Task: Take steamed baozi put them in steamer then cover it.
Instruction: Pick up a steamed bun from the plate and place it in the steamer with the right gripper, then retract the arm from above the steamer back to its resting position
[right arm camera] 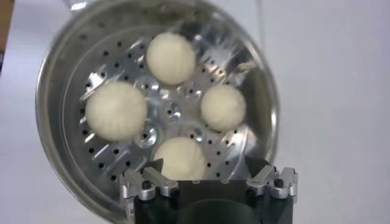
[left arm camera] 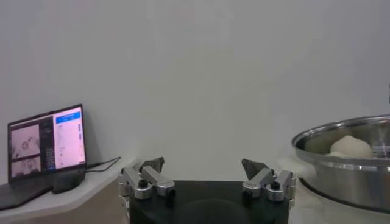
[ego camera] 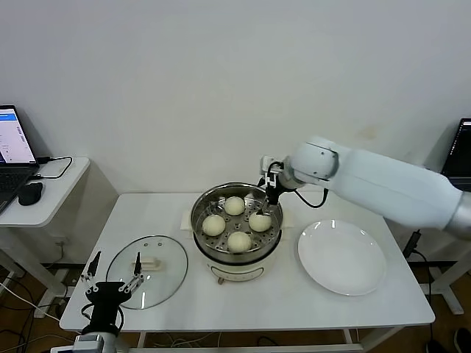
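Four cream-white baozi [ego camera: 234, 205] lie on the perforated tray inside the steel steamer [ego camera: 221, 256] at the table's middle. In the right wrist view the baozi [right arm camera: 116, 110] sit in a ring in the steamer [right arm camera: 67, 73]. My right gripper [ego camera: 269, 208] is open and empty, just above the steamer's back right, over one baozi [right arm camera: 181, 157]; its jaws [right arm camera: 206, 167] stand wide apart. The glass cover [ego camera: 158, 283] with its cream handle lies flat on the table, left of the steamer. My left gripper [ego camera: 115, 266] is open and empty at the cover's near-left edge; it also shows in the left wrist view [left arm camera: 202, 164].
A flat white plate [ego camera: 342, 256] sits bare to the right of the steamer. A side table with a laptop [ego camera: 13, 143] and mouse stands at far left; the laptop also shows in the left wrist view [left arm camera: 46, 143]. The steamer's rim [left arm camera: 347, 159] is to the left gripper's right.
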Controlling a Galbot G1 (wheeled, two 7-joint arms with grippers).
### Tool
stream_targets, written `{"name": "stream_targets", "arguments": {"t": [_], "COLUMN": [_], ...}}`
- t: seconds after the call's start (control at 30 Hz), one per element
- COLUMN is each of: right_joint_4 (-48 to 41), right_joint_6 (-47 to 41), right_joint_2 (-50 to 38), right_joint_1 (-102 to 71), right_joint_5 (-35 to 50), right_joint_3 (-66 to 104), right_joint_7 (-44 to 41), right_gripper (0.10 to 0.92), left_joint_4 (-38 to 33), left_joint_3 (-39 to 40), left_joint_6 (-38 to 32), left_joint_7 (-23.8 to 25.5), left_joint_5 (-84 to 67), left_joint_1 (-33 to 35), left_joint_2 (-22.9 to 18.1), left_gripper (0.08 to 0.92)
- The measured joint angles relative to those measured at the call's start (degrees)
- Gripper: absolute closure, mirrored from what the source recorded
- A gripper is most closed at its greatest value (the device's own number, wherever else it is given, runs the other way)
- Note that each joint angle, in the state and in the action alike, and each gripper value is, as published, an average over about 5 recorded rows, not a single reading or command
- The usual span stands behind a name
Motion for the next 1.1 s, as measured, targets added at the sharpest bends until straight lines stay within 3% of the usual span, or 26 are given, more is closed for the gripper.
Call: {"name": "stream_targets", "arguments": {"t": [0.27, 0.47, 0.83, 1.1], "right_joint_4": [9.1, 12.9, 18.5, 21.0], "right_joint_6": [6.9, 15.9, 33.0, 40.5], "right_joint_2": [-9.3, -11.3, 1.4, 14.6], "right_joint_1": [-18.4, -39.7, -78.7, -100.0], "right_joint_5": [4.3, 1.9, -10.0, -17.9], "right_joint_3": [17.9, 37.3, 74.4, 92.7], "right_joint_7": [19.8, 28.6, 28.3, 26.8], "right_gripper": [0.202, 0.203, 0.203, 0.202], "left_joint_4": [1.6, 2.9, 6.1, 10.3], "left_joint_3": [1.0, 1.7, 2.5, 0.4], "left_joint_6": [-0.2, -0.2, 0.6, -0.1], "left_joint_7": [0.0, -0.2, -1.7, -2.5], "left_joint_5": [1.0, 2.0, 7.6, 22.5], "left_joint_1": [0.0, 0.1, -0.9, -1.9], "left_joint_2": [-0.8, -1.5, -1.9, 0.1], "left_gripper": [0.177, 0.177, 0.177, 0.177]}}
